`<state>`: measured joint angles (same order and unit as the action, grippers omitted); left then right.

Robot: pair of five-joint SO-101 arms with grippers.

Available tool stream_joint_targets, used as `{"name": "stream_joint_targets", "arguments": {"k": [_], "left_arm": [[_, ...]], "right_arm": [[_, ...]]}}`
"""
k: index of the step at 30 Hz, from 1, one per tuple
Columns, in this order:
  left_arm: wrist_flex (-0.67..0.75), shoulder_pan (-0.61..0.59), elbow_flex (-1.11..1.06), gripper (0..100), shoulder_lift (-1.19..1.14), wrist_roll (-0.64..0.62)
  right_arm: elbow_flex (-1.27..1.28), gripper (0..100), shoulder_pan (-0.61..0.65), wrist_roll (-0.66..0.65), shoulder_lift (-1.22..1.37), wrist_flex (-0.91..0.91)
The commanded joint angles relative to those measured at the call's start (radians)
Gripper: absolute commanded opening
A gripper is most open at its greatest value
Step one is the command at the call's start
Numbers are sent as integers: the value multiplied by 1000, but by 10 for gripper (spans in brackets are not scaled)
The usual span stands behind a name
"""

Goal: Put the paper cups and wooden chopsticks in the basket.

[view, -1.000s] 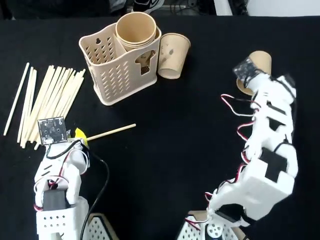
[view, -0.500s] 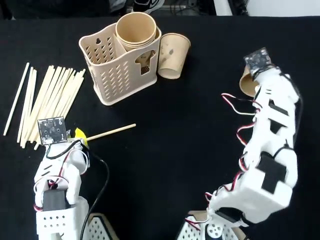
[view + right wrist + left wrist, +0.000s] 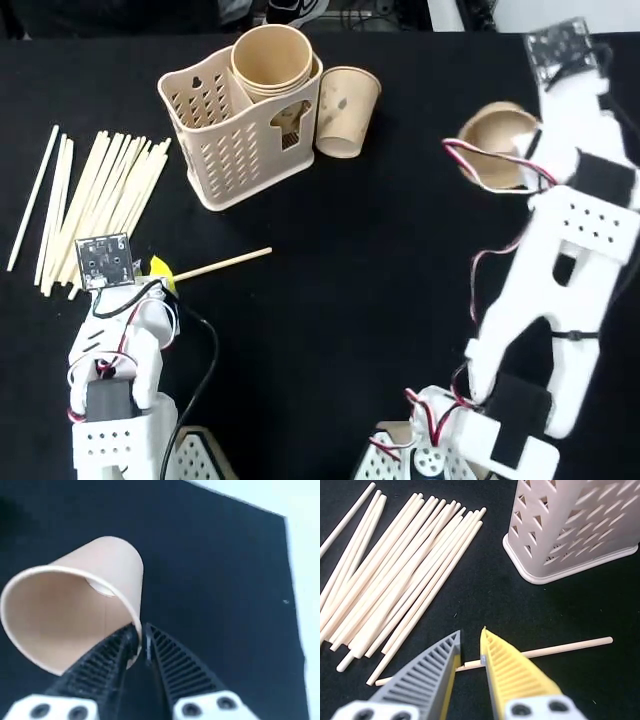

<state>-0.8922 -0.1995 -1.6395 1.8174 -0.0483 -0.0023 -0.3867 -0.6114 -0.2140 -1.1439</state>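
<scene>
A beige slotted basket point(image 3: 232, 135) stands at the far middle of the black table with stacked paper cups point(image 3: 272, 58) in one compartment. Another paper cup point(image 3: 346, 110) lies on its side against the basket. My right gripper point(image 3: 141, 632) is shut on the rim of a third paper cup point(image 3: 75, 610), one finger inside and one outside; this cup point(image 3: 492, 135) hangs above the table at the right. My left gripper point(image 3: 470, 636) stands narrowly open over a single wooden chopstick point(image 3: 560, 647), which crosses under both fingers. A pile of chopsticks point(image 3: 95, 205) lies at the left.
The basket's corner point(image 3: 570, 535) rises just beyond the single chopstick point(image 3: 220, 264). The right arm point(image 3: 580, 190) stretches tall over the table's right side. Black cloth lies bare between the two arms.
The right arm has risen and swung toward the far right with the cup, whose mouth now faces up in the high view. The left arm has kept still.
</scene>
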Motion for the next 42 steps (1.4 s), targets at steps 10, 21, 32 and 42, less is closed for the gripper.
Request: {"name": "stream_joint_targets", "arguments": {"k": [10,21,32,42], "left_arm": [[15,-2,8,75,5,2],[15,-4,8,76,5,2],[15,-4,8,76,5,2],[17,-2,8,76,5,2]], "right_arm": [[-628,12,460,305,-44,-265],[-688,12,740,368,90,-160],[-786,12,667,368,326,-141],[-866,31,692,368,424,-100]]}}
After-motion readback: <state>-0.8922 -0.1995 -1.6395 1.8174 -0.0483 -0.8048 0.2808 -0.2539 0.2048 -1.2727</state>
